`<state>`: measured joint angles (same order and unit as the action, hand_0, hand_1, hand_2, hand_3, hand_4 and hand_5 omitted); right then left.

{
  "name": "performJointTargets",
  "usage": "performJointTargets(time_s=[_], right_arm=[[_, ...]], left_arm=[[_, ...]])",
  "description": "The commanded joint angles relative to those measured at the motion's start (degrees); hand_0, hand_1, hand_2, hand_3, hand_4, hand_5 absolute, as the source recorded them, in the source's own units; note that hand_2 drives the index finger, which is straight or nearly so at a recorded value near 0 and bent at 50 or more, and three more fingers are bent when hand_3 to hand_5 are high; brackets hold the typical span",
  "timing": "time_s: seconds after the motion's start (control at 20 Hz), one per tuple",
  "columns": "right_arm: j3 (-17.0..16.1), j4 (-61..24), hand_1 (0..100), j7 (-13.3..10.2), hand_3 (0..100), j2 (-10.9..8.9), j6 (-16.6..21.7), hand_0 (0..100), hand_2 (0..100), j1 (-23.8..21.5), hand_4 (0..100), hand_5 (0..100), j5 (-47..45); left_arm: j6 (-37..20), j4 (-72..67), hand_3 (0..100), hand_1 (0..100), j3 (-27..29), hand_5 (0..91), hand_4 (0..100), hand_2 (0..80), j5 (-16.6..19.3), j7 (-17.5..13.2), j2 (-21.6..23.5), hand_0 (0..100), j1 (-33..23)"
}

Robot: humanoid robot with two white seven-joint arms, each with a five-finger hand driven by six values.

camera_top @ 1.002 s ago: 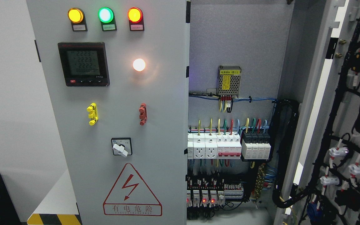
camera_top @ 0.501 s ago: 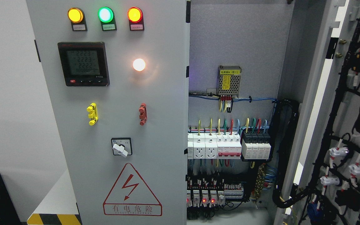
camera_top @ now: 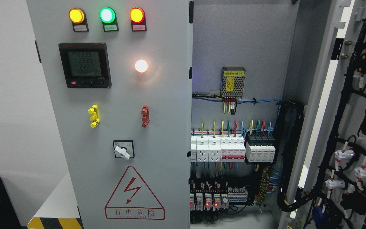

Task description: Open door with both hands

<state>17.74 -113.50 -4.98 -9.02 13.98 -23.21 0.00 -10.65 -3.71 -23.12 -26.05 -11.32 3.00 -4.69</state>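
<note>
Neither of my hands showed anywhere in the frame, so I could not tell whether my fingers were open, closed or gripping anything. The left door (camera_top: 113,127) of the grey cabinet filled the left and middle of the picture, standing shut and facing me. Across its top sat a yellow lamp (camera_top: 76,15), a green lamp (camera_top: 107,15) and a red lamp (camera_top: 137,15), all lit. Below them was a black meter (camera_top: 84,65) with a lit screen, and a glowing white light (camera_top: 141,65) to its right. Lower came a yellow handle (camera_top: 93,116), a red handle (camera_top: 145,116), a rotary switch (camera_top: 123,149) and a red warning triangle (camera_top: 134,194) near the bottom edge. The right door (camera_top: 357,105) stood swung wide open at the right edge of the frame, its inner face carrying black cables. Between the doors the cabinet's inside was exposed, with a power supply (camera_top: 233,82) above a row of breakers (camera_top: 232,148).
</note>
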Motion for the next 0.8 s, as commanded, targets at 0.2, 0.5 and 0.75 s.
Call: performJointTargets(time_s=[0.2,0.5,0.75], right_arm=[[2.7,-5.7,0,-0.2,0,2.95,0.0,0,0,9.7,0,0,-1.0],[3.4,-3.4,0,-0.3,0,4.36,-4.7,0,0,16.3,0,0,-6.9],[2.9,-3.0,0,-0.4,0,5.41,-6.9,0,0,21.4,0,0,-11.7]], left_arm=[[0.0,-0.1,0,0,2.5,0.0,0,0.0,0.2,0.2,0.2,0,0.6],[0.3,0.2,0,0,2.5,0.0,0,0.0,0.1,0.7,0.2,0,0.6],[0.5,0.2,0,0,2.4,0.0,0,0.0,0.2,0.8,0.0,0,0.6]])
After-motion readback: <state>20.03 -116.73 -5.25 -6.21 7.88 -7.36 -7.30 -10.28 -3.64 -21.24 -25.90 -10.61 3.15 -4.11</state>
